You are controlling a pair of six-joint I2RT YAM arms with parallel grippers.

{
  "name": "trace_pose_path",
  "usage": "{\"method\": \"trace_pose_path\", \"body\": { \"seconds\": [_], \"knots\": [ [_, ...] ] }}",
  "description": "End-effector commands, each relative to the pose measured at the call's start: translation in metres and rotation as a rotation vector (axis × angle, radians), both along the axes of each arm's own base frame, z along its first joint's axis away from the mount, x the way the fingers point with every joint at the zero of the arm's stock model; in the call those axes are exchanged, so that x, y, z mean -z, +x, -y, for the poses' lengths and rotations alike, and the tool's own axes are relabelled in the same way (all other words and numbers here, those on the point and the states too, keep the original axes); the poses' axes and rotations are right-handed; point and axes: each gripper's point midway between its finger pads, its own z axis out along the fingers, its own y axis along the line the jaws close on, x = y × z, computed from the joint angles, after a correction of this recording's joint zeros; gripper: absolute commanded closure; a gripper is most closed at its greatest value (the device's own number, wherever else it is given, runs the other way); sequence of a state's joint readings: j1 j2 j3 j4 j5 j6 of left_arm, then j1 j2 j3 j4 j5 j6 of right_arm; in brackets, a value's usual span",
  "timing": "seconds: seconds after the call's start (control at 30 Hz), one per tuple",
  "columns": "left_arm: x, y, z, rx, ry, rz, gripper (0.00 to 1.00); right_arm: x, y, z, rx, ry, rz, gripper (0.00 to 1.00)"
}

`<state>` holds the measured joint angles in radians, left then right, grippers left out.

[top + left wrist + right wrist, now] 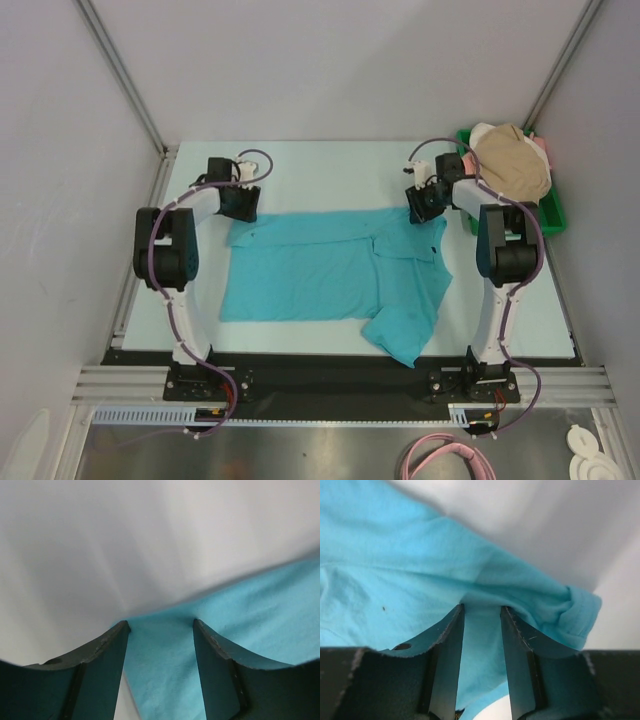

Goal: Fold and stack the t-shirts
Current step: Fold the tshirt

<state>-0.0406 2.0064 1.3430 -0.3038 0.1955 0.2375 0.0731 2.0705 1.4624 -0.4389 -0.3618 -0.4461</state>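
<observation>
A pale counter (300,170) between white walls is carrying the teal t-shirt (320,275), lying flat across the middle of the frame with one sleeve trailing toward lower centre. At its upper left corner the left tool (160,625) is standing spread astride the hem. At the upper right corner the right tool (482,607) is straddling bunched cloth, perhaps pinching it; I cannot tell. Beyond, a tan t-shirt (515,160) is sitting heaped in a green tray (553,215).
</observation>
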Motion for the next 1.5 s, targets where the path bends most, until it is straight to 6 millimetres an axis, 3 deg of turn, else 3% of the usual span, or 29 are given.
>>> {"method": "trace_pose_path", "body": {
  "seconds": [0.0, 0.23, 0.4, 0.67, 0.9, 1.17, 1.2, 1.3, 1.47],
  "knots": [
    [0.007, 0.006, -0.003, -0.005, -0.004, -0.081, 0.39, 0.02, 0.008, 0.009, 0.014, -0.072, -0.042, 0.59],
    [0.001, 0.027, 0.0, -0.026, -0.032, -0.071, 0.39, 0.028, 0.023, 0.008, 0.021, -0.079, -0.061, 0.59],
    [0.008, 0.035, -0.005, -0.037, -0.003, -0.099, 0.39, 0.028, 0.033, 0.009, 0.034, -0.083, -0.068, 0.59],
    [-0.007, 0.048, -0.008, -0.048, 0.005, -0.044, 0.39, 0.024, 0.039, 0.007, 0.035, -0.069, -0.068, 0.59],
    [-0.029, 0.029, -0.015, -0.048, -0.014, -0.009, 0.37, 0.022, 0.032, 0.007, 0.031, -0.068, -0.072, 0.58],
    [-0.023, 0.011, -0.022, -0.046, 0.022, -0.028, 0.39, 0.023, 0.031, 0.005, 0.028, -0.062, -0.076, 0.58],
    [-0.022, 0.011, -0.035, -0.075, 0.024, -0.029, 0.4, 0.023, 0.031, 0.005, 0.027, -0.059, -0.075, 0.58],
    [-0.02, 0.014, -0.037, -0.084, 0.021, -0.028, 0.47, 0.025, 0.03, 0.003, 0.023, -0.062, -0.076, 0.58],
    [-0.018, 0.021, -0.04, -0.1, 0.012, -0.029, 0.79, 0.027, 0.028, 0.005, 0.023, -0.075, -0.074, 0.58]
  ]
}}
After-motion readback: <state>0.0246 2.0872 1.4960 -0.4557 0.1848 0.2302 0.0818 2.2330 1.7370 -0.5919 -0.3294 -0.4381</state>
